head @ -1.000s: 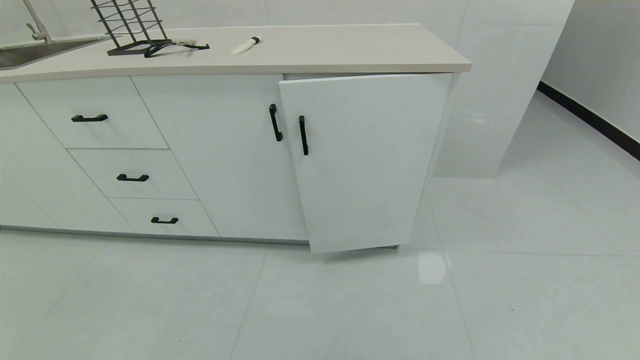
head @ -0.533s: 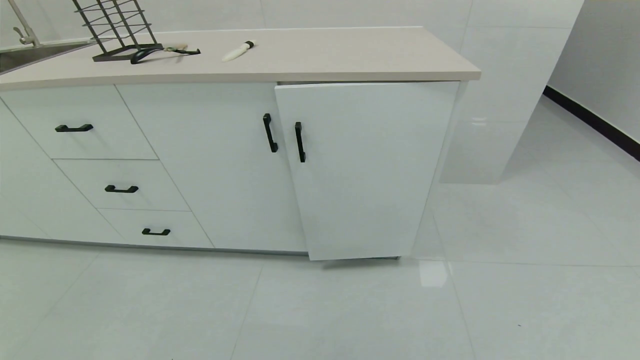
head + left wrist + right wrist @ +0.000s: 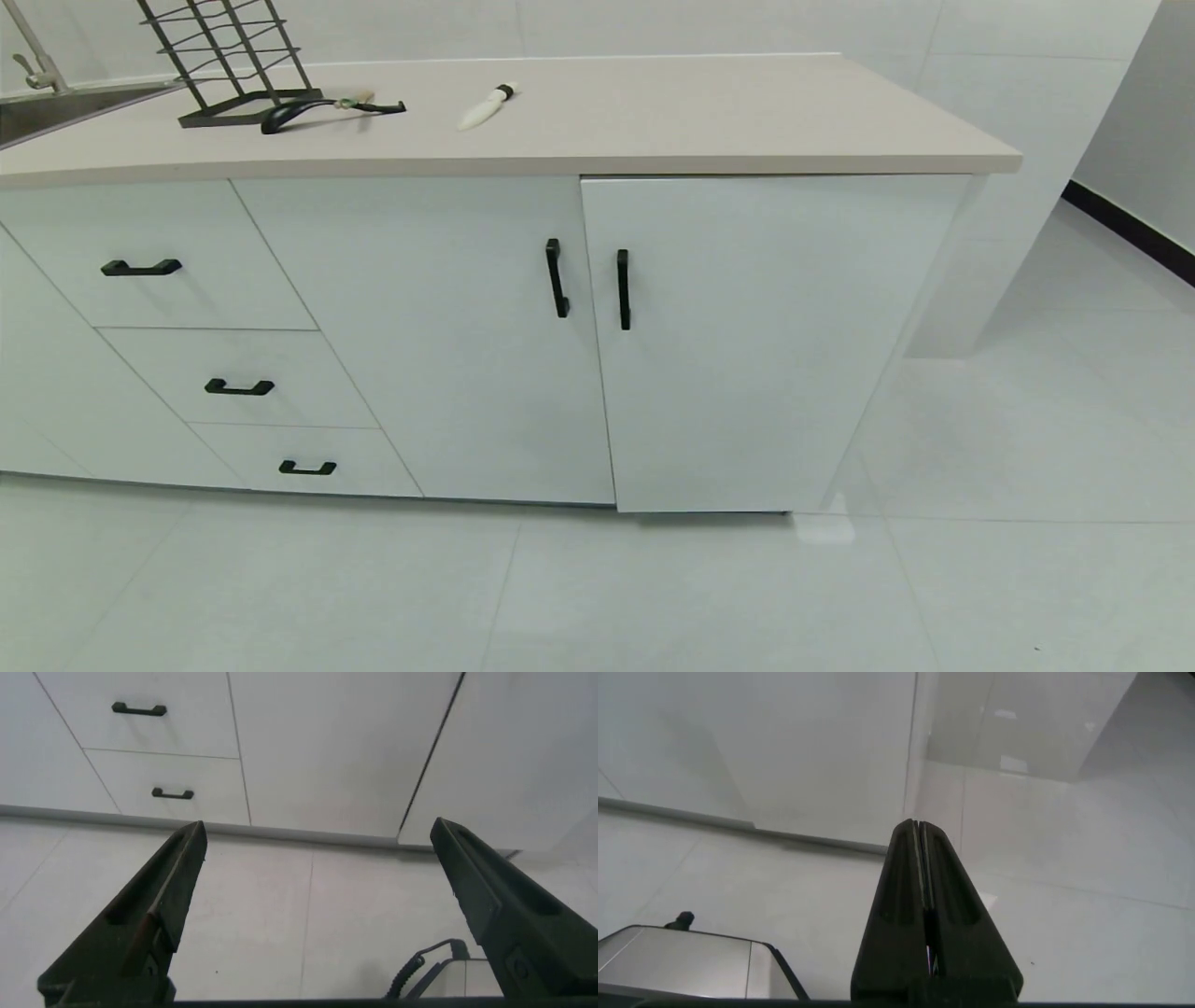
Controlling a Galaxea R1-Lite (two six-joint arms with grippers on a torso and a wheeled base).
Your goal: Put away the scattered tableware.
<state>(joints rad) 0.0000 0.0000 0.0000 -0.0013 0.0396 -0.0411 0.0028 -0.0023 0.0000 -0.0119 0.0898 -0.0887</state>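
A: Head view. Two pieces of tableware lie on the countertop: a pale knife, and a dark-handled utensil at the foot of the wire rack.
B: How does the knife lie?
A: Long axis on a diagonal. Dark end toward the back wall and the right, pale end toward the counter's front. It sits left of the middle, so I judge the left arm the nearer one. Cupboard doors below look closed.
B: Left wrist view?
A: Left gripper spread wide, nothing between the fingers. It is low, facing the drawers and the floor. The tableware is up above it.
B: Right wrist view?
A: Right gripper pressed together, holding nothing, aimed at the floor near the cabinet base.
B: Next move?
A: An arm must first rise to counter height, then probably close across the knife's axis.
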